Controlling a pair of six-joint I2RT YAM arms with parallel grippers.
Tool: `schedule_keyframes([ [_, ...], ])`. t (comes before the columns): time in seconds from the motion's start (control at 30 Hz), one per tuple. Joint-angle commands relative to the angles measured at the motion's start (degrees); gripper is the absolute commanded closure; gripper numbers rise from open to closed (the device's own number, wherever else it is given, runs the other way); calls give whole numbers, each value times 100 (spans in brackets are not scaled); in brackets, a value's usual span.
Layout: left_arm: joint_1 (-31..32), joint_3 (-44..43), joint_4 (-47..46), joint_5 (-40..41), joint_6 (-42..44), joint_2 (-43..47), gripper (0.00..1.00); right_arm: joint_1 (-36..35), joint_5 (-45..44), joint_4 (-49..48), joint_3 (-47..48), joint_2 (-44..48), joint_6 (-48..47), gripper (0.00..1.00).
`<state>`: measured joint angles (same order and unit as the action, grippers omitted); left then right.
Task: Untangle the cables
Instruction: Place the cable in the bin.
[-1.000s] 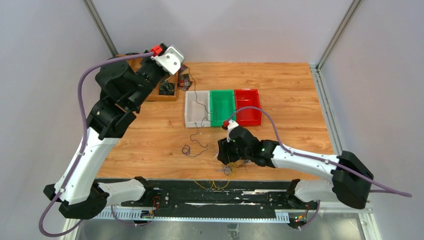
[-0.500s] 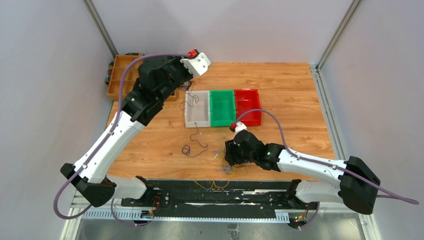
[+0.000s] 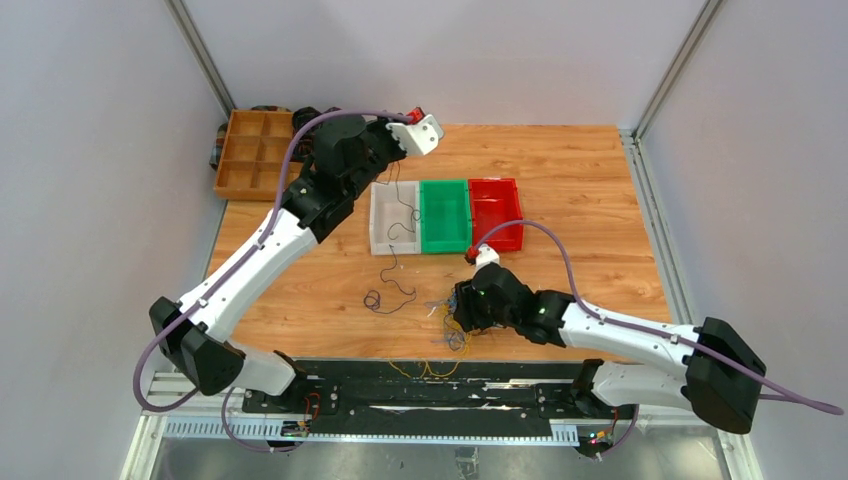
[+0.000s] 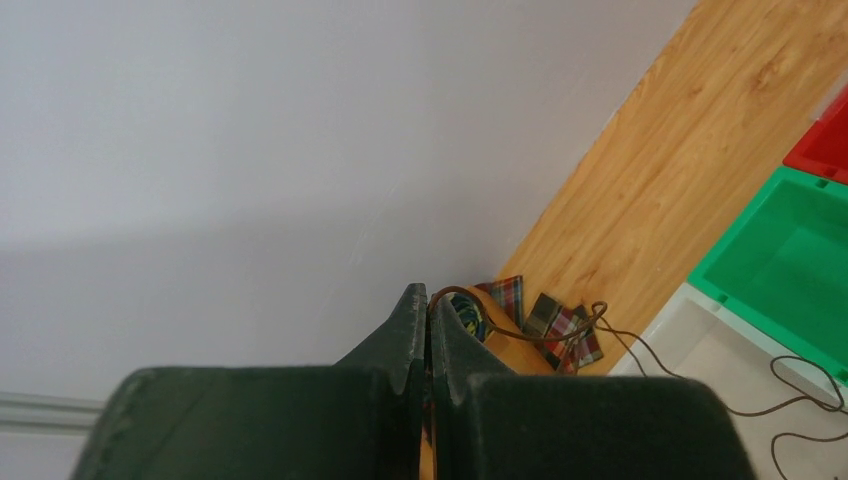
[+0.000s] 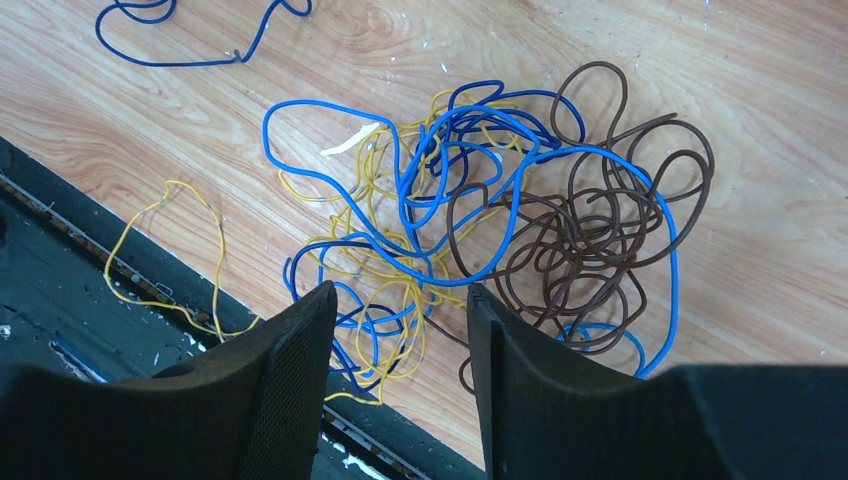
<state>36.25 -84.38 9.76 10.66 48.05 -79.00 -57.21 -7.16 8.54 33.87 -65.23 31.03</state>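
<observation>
Cables (image 5: pixel 480 240) tangle below the spread right gripper (image 5: pixel 400 300); the left gripper (image 4: pixel 428 300) pinches one strand (image 4: pixel 452 289).

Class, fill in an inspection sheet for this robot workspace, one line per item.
Surface: wooden table.
Job's things: tangle of blue, yellow and brown wires at the near edge; blue cable lying apart from it.
Clutter: white bin, green bin and red bin in a row; wooden tray; plaid fabric rolls.
Grippers: left gripper shut on brown cable; right gripper open above the tangle.
Cables: lilac hose on each arm.
Surroundings: plain pale walls.
</observation>
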Motion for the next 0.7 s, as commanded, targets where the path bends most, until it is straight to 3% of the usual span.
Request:
schedule_keyframes([
  [0.0,40,57,-480,128,208,-162,100,17,-203,-30,-104,211,111,49],
  [0.2,40,-41,-456,118,104,-278,99,17,-233,-20,-190,321,154,50],
  [0.47,40,112,482,-151,-1028,-341,99,17,-257,0,-222,373,209,51],
  [0.67,36,468,510,-180,-1236,-395,99,17,-295,9,-250,399,245,51],
])
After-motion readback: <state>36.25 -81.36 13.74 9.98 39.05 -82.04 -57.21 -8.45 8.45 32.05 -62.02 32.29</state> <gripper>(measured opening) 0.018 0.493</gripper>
